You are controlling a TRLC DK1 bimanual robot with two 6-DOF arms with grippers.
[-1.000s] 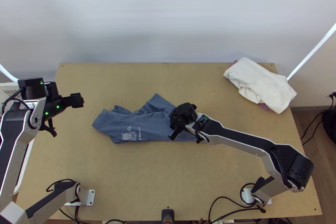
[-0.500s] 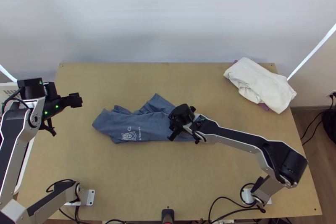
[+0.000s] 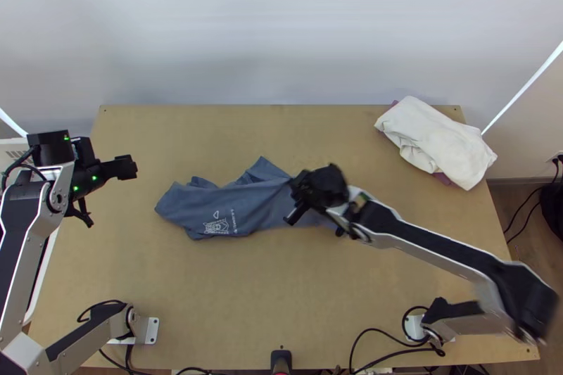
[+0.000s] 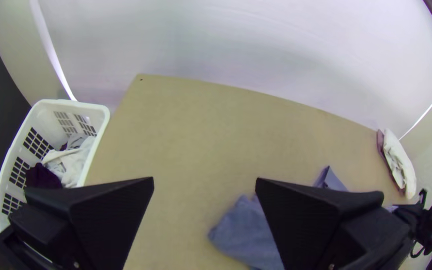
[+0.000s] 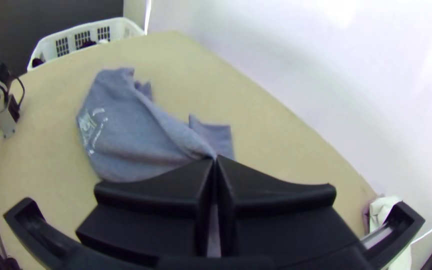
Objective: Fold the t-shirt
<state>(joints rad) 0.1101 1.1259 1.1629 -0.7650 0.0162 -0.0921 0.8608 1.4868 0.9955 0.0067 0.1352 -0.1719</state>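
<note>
The blue t-shirt (image 3: 218, 210) lies bunched in a long strip across the table's middle, its white print at the left part. My right gripper (image 3: 299, 212) is over its right part; in the right wrist view the fingers of my right gripper (image 5: 215, 160) are pressed together on a gathered fold of the t-shirt (image 5: 131, 132), drawn taut towards them. My left gripper (image 3: 115, 162) stands open at the table's left edge, apart from the cloth. In the left wrist view, the t-shirt (image 4: 251, 232) is partly hidden behind one finger of my left gripper (image 4: 205, 181).
A folded white cloth (image 3: 436, 139) with a purple one under it lies at the far right corner. A white basket (image 4: 98, 112) holding clothes stands beyond the table's left edge. Cables (image 3: 383, 333) run along the near edge.
My right gripper has risen a little, pulling the t-shirt's right part with it, while its elbow swung outward. The left arm has barely moved.
</note>
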